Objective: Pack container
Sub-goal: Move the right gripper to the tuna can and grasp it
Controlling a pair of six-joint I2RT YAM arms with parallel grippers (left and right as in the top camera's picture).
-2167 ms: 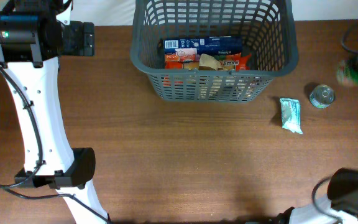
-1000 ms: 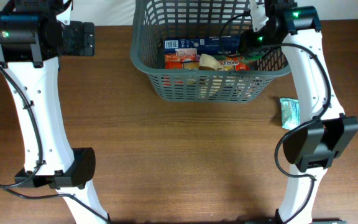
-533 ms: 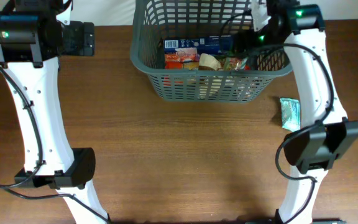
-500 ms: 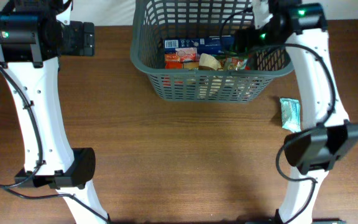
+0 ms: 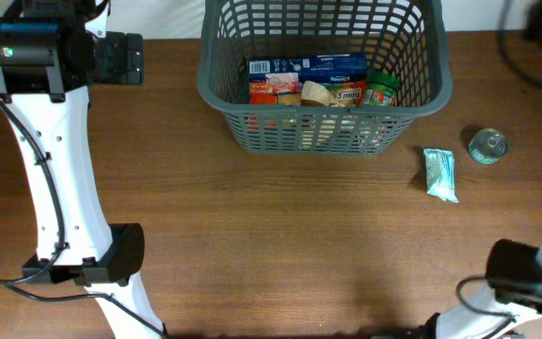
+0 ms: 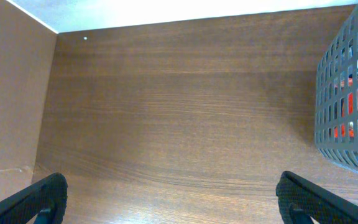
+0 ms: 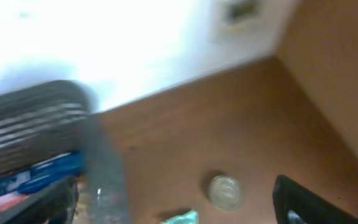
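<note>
Left gripper (image 6: 171, 186) hangs spread, empty, far left. The container (image 5: 323, 132), far centre, holds several groceries (image 5: 306, 80). Right of it, a teal packet (image 5: 440, 174) and a tin (image 5: 487, 145) lie unpacked; the blurred right gripper (image 7: 178, 190) looks spread, empty.

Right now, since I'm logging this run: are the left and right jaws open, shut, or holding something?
Left gripper: jaws open, holding nothing.
Right gripper: jaws look open and empty, though the view is blurred.
</note>
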